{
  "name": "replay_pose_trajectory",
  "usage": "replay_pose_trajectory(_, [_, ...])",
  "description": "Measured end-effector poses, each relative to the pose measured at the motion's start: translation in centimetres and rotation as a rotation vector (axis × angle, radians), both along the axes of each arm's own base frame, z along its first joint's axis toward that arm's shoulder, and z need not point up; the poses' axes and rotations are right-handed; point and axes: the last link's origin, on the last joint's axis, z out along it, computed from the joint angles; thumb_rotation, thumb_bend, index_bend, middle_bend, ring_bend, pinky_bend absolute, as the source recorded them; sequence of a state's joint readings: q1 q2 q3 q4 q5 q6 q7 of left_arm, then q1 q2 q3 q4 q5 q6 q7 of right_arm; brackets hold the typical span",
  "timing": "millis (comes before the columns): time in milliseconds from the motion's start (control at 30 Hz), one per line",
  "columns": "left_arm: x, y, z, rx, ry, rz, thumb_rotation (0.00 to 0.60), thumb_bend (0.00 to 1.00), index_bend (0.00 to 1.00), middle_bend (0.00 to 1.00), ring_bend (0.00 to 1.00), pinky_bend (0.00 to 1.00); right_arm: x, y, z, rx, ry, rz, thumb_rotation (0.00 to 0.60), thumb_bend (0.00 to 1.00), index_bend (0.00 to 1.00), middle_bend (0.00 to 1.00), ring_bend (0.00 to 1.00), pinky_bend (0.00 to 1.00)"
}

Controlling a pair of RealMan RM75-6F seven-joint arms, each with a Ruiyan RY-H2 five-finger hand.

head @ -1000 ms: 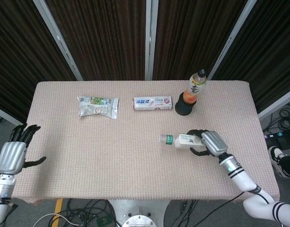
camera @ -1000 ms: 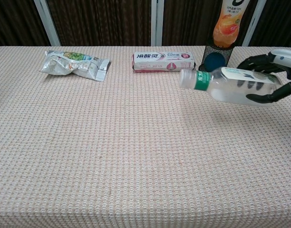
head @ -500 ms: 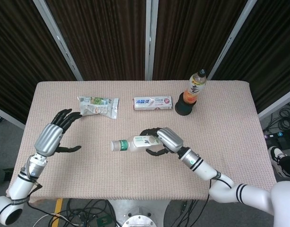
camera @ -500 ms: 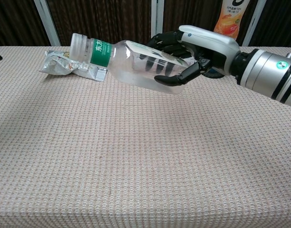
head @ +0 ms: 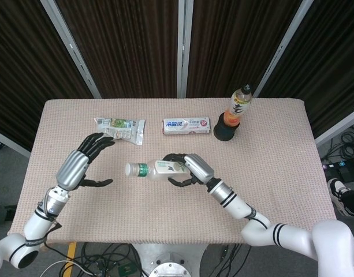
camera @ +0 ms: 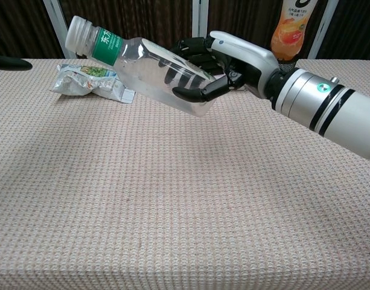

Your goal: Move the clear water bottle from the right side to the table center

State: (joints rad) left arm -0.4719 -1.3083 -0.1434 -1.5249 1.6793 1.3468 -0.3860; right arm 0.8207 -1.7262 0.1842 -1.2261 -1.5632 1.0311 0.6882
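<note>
bottle: carried leftward since a moment ago, now above table centre, held sideways by right hand; left hand raised nearer, empty, fingers spread; set-down remains

You have two bottles in front of you: one clear water bottle and one orange drink bottle, which stands in the single black holder. You have one crumpled snack packet and one toothpaste box. Two hands show, your left hand and your right hand, over one table.
</note>
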Motion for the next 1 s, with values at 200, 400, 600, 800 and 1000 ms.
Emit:
replay_pose_trajectory(200, [0.8,0.4,-0.8,-0.018,-0.022,-0.014,0.600,0.00,0.16,0.12,0.04,0.07,0.0,0.1,-0.4,0.009,0.003,-0.006,0.600,0.61,0.60,0.47,0.41,0.47])
replay_pose_trajectory(400, [1.3,1.0,-1.7,-0.029,-0.031,-0.018,0.600,0.00,0.17,0.12,0.04,0.07,-0.1,0.3,-1.0,0.021,0.026,-0.009,0.600,0.61,0.60,0.47,0.41,0.47])
replay_pose_trajectory(600, [1.7,1.2,-2.0,-0.036,-0.038,-0.028,0.600,0.00,0.17,0.12,0.04,0.07,-0.2,0.4,-1.2,0.024,0.034,-0.010,0.600,0.62,0.60,0.47,0.41,0.47])
replay_pose_trajectory(800, [1.9,1.2,-2.4,-0.052,-0.056,-0.032,0.600,0.00,0.17,0.12,0.04,0.07,-0.2,0.4,-1.3,0.027,0.041,-0.009,0.600,0.62,0.60,0.47,0.41,0.47])
replay_pose_trajectory(1000, [2.3,1.3,-2.8,-0.073,-0.085,-0.031,0.600,0.00,0.18,0.13,0.04,0.07,-0.3,0.4,-1.4,0.035,0.044,-0.010,0.600,0.64,0.60,0.47,0.41,0.47])
